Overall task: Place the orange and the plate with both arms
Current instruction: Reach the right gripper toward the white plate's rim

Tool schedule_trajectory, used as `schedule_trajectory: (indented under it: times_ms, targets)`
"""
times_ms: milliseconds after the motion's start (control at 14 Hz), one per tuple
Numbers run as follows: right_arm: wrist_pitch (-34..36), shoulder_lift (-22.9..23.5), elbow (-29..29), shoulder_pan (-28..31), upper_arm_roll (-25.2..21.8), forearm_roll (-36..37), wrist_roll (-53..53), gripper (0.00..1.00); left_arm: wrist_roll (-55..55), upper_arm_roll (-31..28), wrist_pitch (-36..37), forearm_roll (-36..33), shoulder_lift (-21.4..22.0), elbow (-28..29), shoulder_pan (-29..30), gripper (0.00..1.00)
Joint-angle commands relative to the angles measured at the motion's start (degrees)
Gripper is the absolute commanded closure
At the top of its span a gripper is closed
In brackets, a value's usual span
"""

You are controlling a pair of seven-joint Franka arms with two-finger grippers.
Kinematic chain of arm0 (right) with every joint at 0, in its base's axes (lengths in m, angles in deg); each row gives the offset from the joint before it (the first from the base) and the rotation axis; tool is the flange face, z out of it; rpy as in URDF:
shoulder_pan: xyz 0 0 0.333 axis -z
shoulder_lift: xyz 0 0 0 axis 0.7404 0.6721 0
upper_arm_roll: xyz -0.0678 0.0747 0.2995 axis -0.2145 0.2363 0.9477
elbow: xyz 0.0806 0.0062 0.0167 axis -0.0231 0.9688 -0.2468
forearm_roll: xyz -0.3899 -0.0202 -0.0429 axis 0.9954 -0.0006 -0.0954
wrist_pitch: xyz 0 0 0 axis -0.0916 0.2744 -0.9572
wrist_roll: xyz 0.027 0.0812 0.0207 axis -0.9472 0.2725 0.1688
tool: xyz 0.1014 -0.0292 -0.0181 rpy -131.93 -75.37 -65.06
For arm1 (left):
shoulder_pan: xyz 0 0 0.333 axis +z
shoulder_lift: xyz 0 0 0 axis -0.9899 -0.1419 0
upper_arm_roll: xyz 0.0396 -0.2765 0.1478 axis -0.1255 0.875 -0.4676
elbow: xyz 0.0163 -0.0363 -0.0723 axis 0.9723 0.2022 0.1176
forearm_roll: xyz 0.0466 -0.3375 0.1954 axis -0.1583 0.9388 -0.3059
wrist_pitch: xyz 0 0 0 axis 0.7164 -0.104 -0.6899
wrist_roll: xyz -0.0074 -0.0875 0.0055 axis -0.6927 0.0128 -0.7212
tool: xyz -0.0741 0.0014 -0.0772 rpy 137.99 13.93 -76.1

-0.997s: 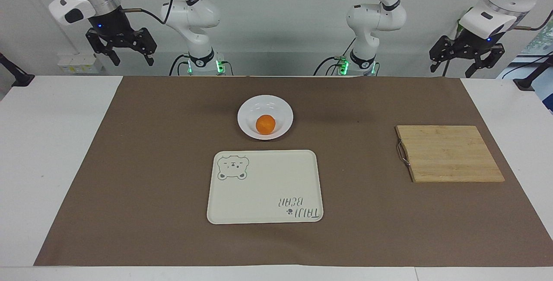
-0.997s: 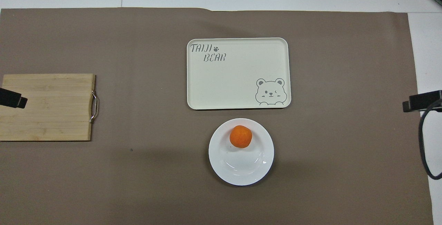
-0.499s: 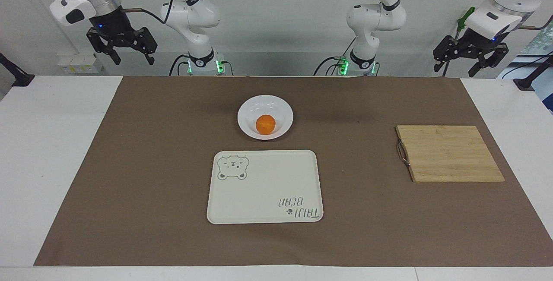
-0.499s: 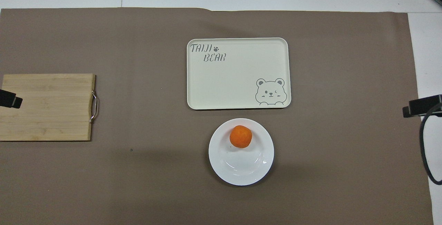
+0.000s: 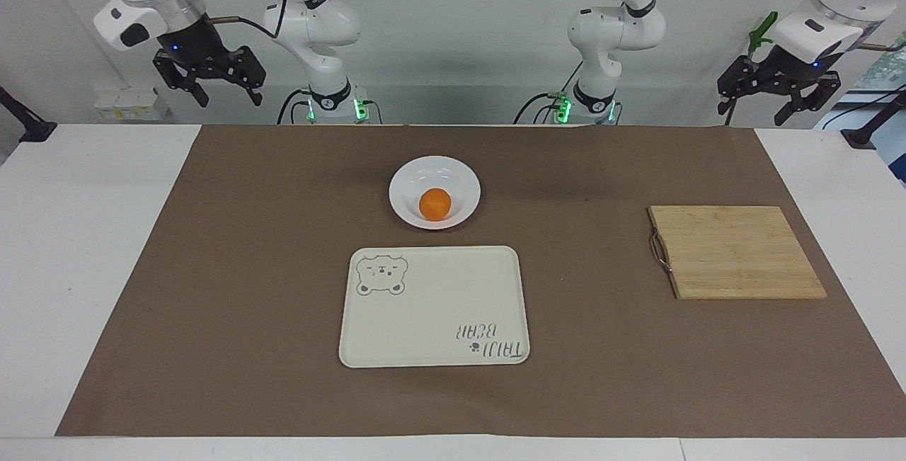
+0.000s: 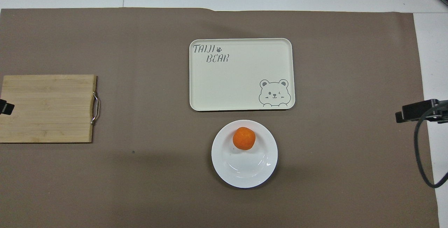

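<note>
The orange [image 5: 434, 204] [image 6: 244, 138] lies in the white plate [image 5: 405, 181] [image 6: 245, 170], which rests on the brown mat midway between the two arm bases. My right gripper [image 5: 228, 96] [image 6: 411, 111] hangs high over the right arm's end of the table, open and empty. My left gripper [image 5: 756, 115] hangs high over the left arm's end, also open and empty. In the overhead view only a tip of the left gripper [image 6: 5, 107] shows, at the frame's edge. Both grippers are well apart from the plate.
A cream tray [image 5: 425, 319] [image 6: 241, 77] with a bear drawing lies farther from the robots than the plate, close beside it. A bamboo cutting board [image 5: 736, 252] [image 6: 47, 108] with a metal handle lies toward the left arm's end. A brown mat [image 5: 248, 270] covers the table.
The right gripper has shifted slightly toward the table's middle. The left gripper has drifted outward toward its own end. Orange and plate have not moved.
</note>
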Motion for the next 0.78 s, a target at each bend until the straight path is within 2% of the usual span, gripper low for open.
schedule_trajectory:
  times_ms: [0,285,427,712]
  targets:
    - [-7.0,-2.2,9.1,0.2,0.3,-3.2,1.2,0.00,-5.0,0.8,0.1,0.5,0.8,0.4,0.4,0.00]
    - [-17.7,-1.9,18.4,-1.9,0.8,-11.5,1.3,0.00,-5.4,0.8,-0.1,0.5,0.8,0.5,0.1,0.00]
    - [-20.0,-1.4,20.4,-2.0,0.8,-15.6,2.3,0.00,-5.7,1.0,0.5,0.5,0.8,0.5,-0.2,0.00]
    - [-26.3,-0.9,27.5,-2.1,0.8,-23.8,10.8,0.00,-5.6,1.0,0.5,0.5,0.9,0.5,0.0,0.00]
